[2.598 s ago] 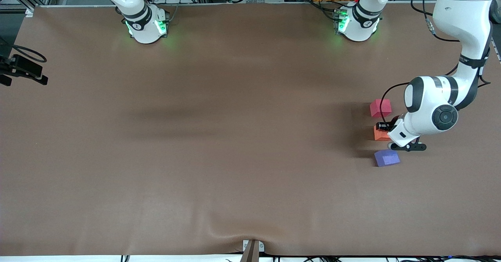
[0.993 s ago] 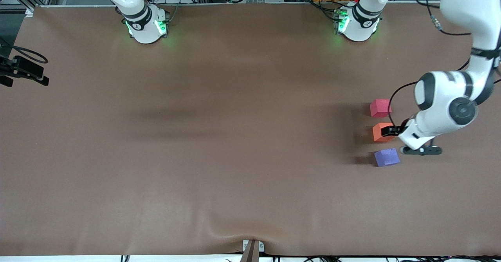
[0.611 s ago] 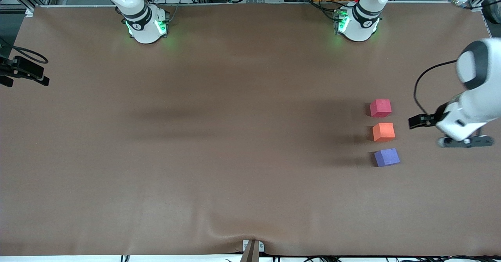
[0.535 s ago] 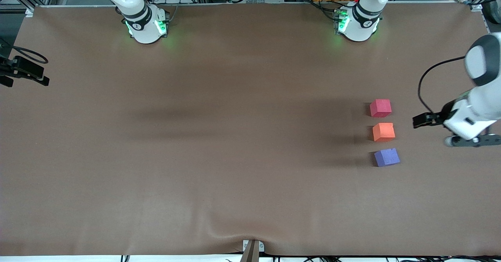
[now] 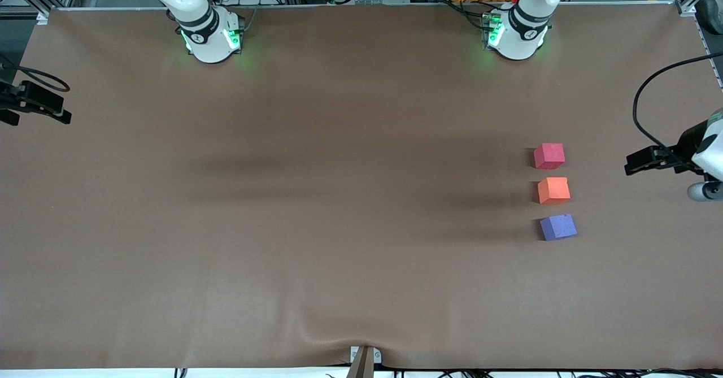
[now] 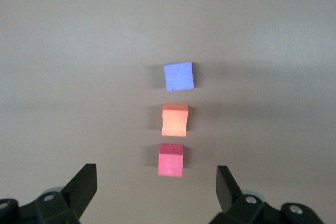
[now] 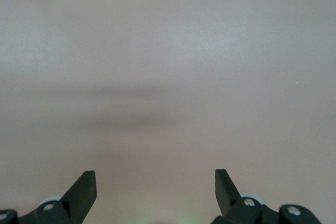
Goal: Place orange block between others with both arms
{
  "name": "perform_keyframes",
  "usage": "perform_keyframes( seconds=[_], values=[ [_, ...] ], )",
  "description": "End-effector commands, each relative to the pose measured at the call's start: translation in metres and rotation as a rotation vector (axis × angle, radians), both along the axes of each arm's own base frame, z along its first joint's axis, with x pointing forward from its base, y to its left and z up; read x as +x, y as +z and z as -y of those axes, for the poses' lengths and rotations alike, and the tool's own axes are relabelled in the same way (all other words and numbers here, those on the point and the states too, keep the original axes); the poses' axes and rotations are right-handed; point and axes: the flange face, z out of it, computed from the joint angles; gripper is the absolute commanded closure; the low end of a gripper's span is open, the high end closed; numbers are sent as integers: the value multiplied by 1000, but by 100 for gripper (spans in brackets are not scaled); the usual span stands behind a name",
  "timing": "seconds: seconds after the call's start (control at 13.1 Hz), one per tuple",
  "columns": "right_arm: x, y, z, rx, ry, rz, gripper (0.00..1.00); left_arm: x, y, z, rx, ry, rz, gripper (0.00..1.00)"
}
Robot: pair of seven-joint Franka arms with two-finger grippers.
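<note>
The orange block [image 5: 553,190] rests on the brown table between the others, the pinkish-red cube [image 5: 549,156] and the purple-blue cube [image 5: 558,226]; the three form a short row with small gaps. In the left wrist view the same row shows: purple-blue cube [image 6: 178,76], orange block [image 6: 174,120], pinkish-red cube [image 6: 171,160]. My left gripper [image 5: 635,163] hangs open and empty over the table toward the left arm's end, apart from the cubes. My left gripper [image 6: 156,174] looks down on them. My right gripper [image 7: 155,174] is open over bare table, at the front view's left edge.
Both arm bases [image 5: 212,36] [image 5: 515,33] stand along the table's farthest edge from the front camera. My black right gripper juts in at the right arm's end. The brown cloth [image 5: 339,333] is wrinkled near the front camera's edge.
My left gripper has drawn away from the orange block toward the left arm's end of the table. The block stays between the two cubes. The right arm waits.
</note>
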Motion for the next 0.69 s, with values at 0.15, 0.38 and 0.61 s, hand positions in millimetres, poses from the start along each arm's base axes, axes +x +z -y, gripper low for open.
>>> perform_keyframes(
  seconds=[0.15, 0.38, 0.61],
  values=[
    [1, 2, -2, 12, -12, 7, 0, 7, 29, -10, -6, 28, 39, 0],
    [1, 2, -3, 12, -10, 7, 0, -4, 49, -5, -8, 23, 57, 0],
    [1, 2, -3, 12, -9, 7, 0, -13, 60, 3, -23, 12, 48, 0]
  ],
)
